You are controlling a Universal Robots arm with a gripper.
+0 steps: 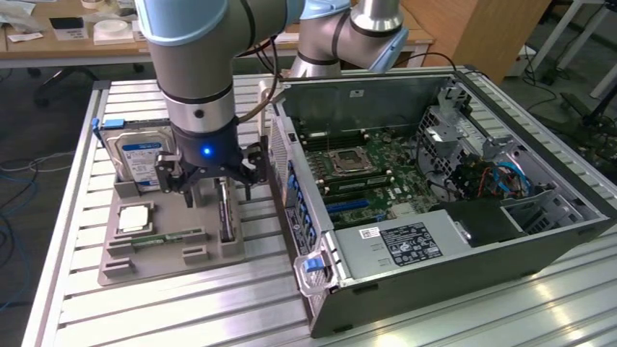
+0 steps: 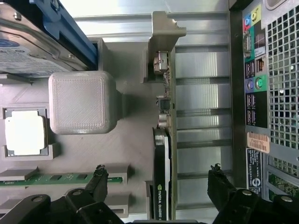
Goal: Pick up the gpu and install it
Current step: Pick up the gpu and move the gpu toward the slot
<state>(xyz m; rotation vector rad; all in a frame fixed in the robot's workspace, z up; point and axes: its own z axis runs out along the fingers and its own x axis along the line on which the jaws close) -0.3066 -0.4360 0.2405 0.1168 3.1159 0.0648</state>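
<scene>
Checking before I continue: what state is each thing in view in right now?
end effector: open, fingers on either side of the gpu, not touching it.
gpu: standing on edge in the gray tray, not gripped.
hard drive: upright in its tray slot.
processor: flat in its recess.
memory stick: lying flat in its slot.
computer case: on its side, side panel off.

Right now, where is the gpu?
The gpu stands on edge in the grey tray, on the exterior view's left of the computer case, under the end effector.
</scene>
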